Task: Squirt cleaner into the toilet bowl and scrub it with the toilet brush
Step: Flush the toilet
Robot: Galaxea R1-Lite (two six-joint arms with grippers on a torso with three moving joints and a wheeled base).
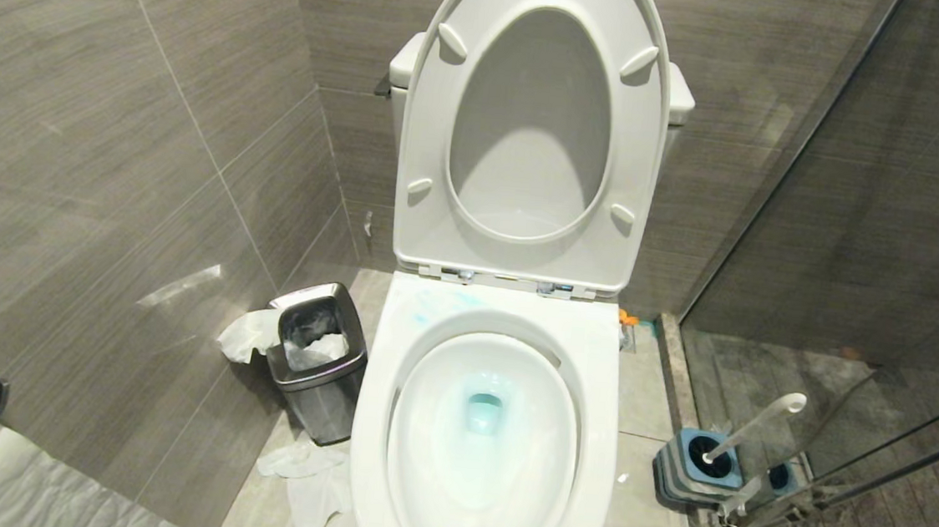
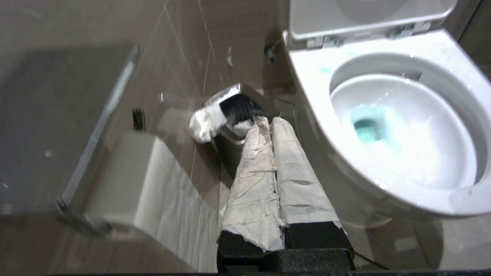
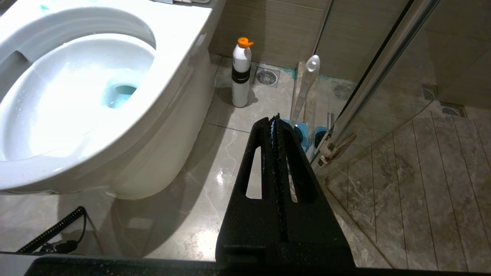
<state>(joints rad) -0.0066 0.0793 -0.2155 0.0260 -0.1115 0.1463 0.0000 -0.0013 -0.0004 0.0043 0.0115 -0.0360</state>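
Note:
The white toilet bowl [image 1: 595, 366] [image 2: 310, 80] [image 3: 172, 50] stands open, seat and lid raised. Turquoise cleaner [image 1: 484, 411] [image 2: 366, 128] [image 3: 119, 96] tints the water at the drain, and faint blue smears [image 1: 432, 307] mark the rim. The toilet brush [image 1: 758, 424] [image 3: 307, 82] stands in its blue-and-grey holder [image 1: 692, 474] on the floor right of the bowl. My left gripper [image 2: 268, 122], its fingers wrapped in pale paper, is shut and empty left of the bowl, above the bin. My right gripper [image 3: 274, 119] is shut and empty over the floor, short of the brush. Neither arm appears in the head view.
A small steel waste bin [image 1: 319, 365] [image 2: 234, 111] with tissue stands left of the bowl; more tissue [image 1: 310, 477] lies on the floor. A white bottle with an orange cap [image 3: 241, 73] stands behind the bowl's right side. A glass shower partition [image 1: 850, 327] closes the right.

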